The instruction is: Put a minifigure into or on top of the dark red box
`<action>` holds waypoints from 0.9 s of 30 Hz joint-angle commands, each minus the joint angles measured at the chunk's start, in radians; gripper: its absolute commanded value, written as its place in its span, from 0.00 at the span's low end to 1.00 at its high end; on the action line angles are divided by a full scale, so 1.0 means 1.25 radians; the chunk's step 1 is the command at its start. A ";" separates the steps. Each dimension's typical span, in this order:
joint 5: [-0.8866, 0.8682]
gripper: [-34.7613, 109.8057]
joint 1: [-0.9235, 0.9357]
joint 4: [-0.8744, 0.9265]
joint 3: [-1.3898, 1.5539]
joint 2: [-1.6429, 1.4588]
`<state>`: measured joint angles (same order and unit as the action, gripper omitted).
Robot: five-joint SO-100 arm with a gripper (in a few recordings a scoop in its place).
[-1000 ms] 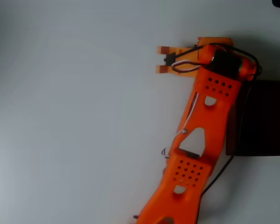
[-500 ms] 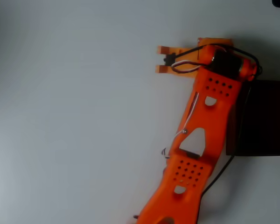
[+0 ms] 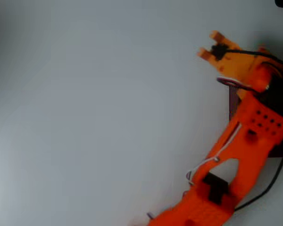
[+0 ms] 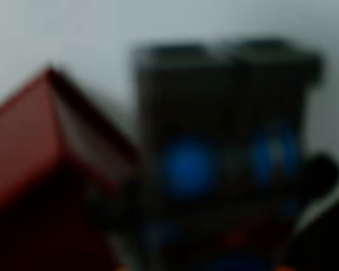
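- Looking down in the overhead view, the orange arm is reaching up the right side of the white table, and its gripper is pointing up and to the left, just beyond the box's far end.
- Only a thin maroon wall of the box is showing at the right edge, since the arm is lying across most of it; the wrist is sitting over that corner, probably to carry its load toward the dark inside.
- The two orange fingertips are standing a little apart with a dark bit between them, but I cannot tell from here whether they are pinching anything.
- Turning to the wrist view, everything is blurring badly: the box is filling the lower left with a maroon wall and its corner.
- A dark shape with blue patches that is likely the minifigure is sitting against the orange fingers, so it seems held, close by the box corner and not yet inside it; the blur is keeping the grip uncertain.
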<state>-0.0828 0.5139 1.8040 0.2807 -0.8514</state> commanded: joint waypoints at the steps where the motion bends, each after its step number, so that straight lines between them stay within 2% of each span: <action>1: -0.090 0.24 0.098 0.021 0.080 -0.108; 6: -0.144 0.24 0.209 0.021 0.140 -0.066; 11: -0.187 0.25 0.255 0.021 0.123 0.056; 13: -0.209 0.31 0.255 0.021 0.134 0.074; 16: -0.222 0.34 0.242 0.021 0.145 0.070; 22: -0.209 0.34 0.221 0.021 0.215 -0.039; 27: -0.151 0.33 0.175 0.021 0.407 -0.298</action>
<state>-0.3022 0.7670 1.8040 0.6719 -0.9787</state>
